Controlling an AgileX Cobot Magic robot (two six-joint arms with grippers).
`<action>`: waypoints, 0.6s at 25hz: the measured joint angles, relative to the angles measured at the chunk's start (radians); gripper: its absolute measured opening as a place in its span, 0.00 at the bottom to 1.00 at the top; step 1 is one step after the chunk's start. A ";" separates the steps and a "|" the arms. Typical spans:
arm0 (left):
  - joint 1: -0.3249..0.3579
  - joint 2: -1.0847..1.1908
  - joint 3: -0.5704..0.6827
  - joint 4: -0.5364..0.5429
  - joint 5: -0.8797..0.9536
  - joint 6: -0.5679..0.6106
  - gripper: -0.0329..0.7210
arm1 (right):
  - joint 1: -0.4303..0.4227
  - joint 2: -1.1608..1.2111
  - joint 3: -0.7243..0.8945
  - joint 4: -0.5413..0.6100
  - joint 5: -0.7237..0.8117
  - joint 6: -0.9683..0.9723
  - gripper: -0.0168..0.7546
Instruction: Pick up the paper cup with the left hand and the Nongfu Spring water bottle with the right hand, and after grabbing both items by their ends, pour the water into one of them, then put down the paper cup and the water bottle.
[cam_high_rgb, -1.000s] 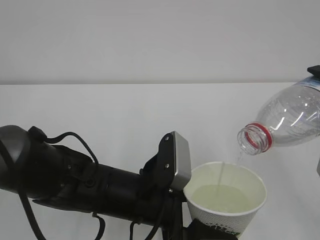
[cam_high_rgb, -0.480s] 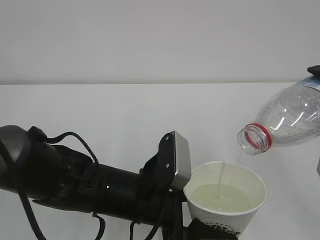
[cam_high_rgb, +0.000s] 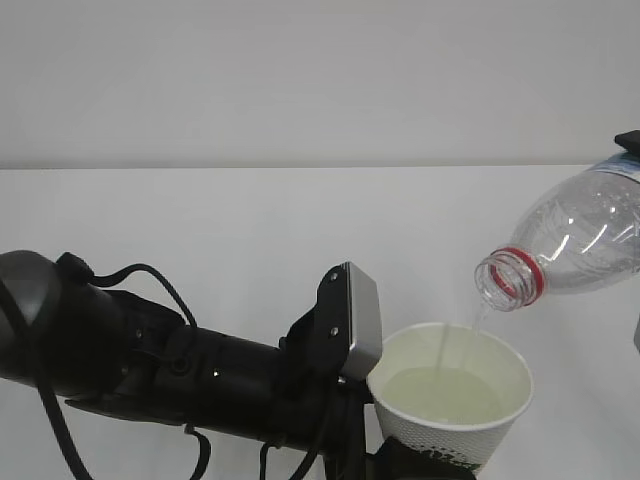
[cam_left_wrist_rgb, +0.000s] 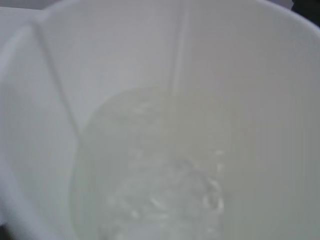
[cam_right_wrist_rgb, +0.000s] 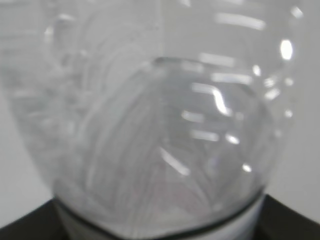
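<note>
On the left, the left hand (cam_high_rgb: 200, 385), a big black arm, reaches across the white worktop (cam_high_rgb: 250, 230). A black finger of its pincer shows low in front of the paper cup (cam_high_rgb: 452, 398), and the cup sits at the end of the arm and up off the worktop, so I think the pincer is closed on it. The cup leans a bit, but nothing spills.

Inside the cup is the water (cam_high_rgb: 440, 392), a bit green, and it fills about half. A thin stream drops into it from above.

On the right, the Nongfu Spring water bottle (cam_high_rgb: 575, 245) is tipped, mouth down and just over the cup, so water can run out. The right hand (cam_right_wrist_rgb: 30, 227) shows only as black bits around the bottle's end; it seems to grip there.

I count one cup, one bottle, two arms.
</note>
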 joint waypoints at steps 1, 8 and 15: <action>0.000 0.000 0.000 0.000 0.000 0.000 0.71 | 0.000 0.000 0.000 0.000 0.000 0.000 0.58; 0.000 0.000 0.000 0.000 0.000 0.000 0.71 | 0.000 0.000 0.000 0.000 0.000 -0.002 0.58; 0.000 0.000 0.000 0.000 0.000 0.000 0.71 | 0.000 0.000 0.000 0.000 0.000 -0.003 0.58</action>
